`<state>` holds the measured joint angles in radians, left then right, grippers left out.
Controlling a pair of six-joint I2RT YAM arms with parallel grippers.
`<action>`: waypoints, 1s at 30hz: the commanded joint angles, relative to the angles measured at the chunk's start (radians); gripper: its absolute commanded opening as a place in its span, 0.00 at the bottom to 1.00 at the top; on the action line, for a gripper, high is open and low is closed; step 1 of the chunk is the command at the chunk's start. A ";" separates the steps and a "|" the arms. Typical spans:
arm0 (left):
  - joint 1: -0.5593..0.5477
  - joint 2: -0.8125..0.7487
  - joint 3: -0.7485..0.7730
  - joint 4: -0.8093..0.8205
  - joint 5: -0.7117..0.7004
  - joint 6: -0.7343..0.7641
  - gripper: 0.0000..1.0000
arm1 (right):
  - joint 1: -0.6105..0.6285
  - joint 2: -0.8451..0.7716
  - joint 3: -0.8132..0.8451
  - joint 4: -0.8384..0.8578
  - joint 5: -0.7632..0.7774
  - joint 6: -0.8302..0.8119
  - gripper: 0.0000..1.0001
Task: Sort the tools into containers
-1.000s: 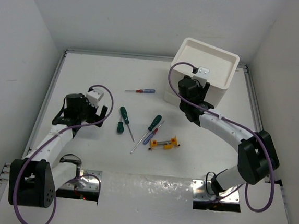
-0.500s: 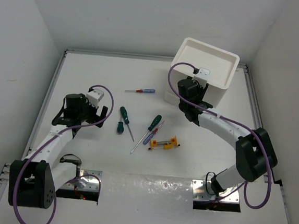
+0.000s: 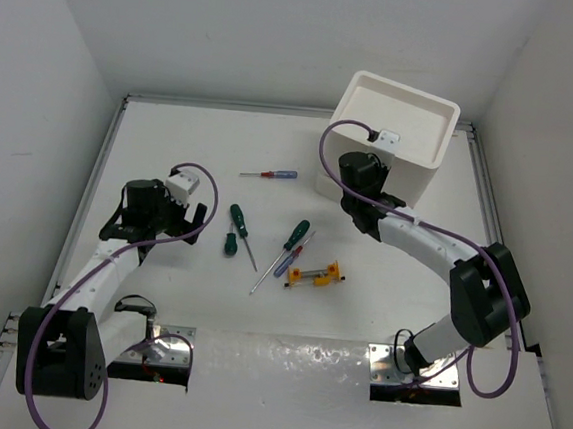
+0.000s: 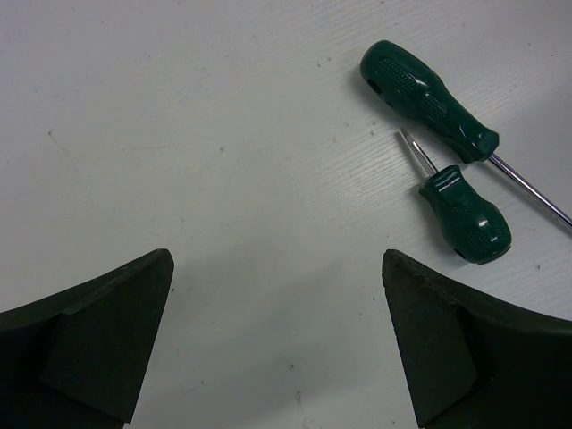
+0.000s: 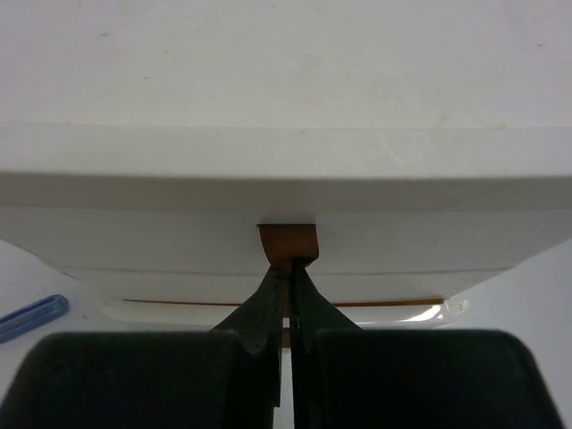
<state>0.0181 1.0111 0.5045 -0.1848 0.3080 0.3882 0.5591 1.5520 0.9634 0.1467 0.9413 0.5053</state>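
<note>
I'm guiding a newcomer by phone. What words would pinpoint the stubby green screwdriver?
Start at the white drawer box at the far right of the table, look left to the tools scattered mid-table. Two green-handled ones lie together on the left; the stubby screwdriver is the nearer one, beside the shaft of the long screwdriver. It alone has a short fat handle and barely any shaft.

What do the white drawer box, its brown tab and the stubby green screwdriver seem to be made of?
Drawer box: probably matte white plastic, moulded rims. Brown tab: unclear, perhaps leather or rubber, dull. Stubby screwdriver: glossy green plastic handle with highlights, shiny metal shaft.
</note>
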 commanded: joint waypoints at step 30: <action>-0.004 -0.012 0.020 0.007 0.016 0.011 1.00 | 0.039 -0.179 -0.117 0.061 -0.097 -0.090 0.17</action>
<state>0.0181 1.0122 0.5045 -0.1856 0.3084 0.3882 0.6346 1.3804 0.7826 0.2481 0.9020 0.3904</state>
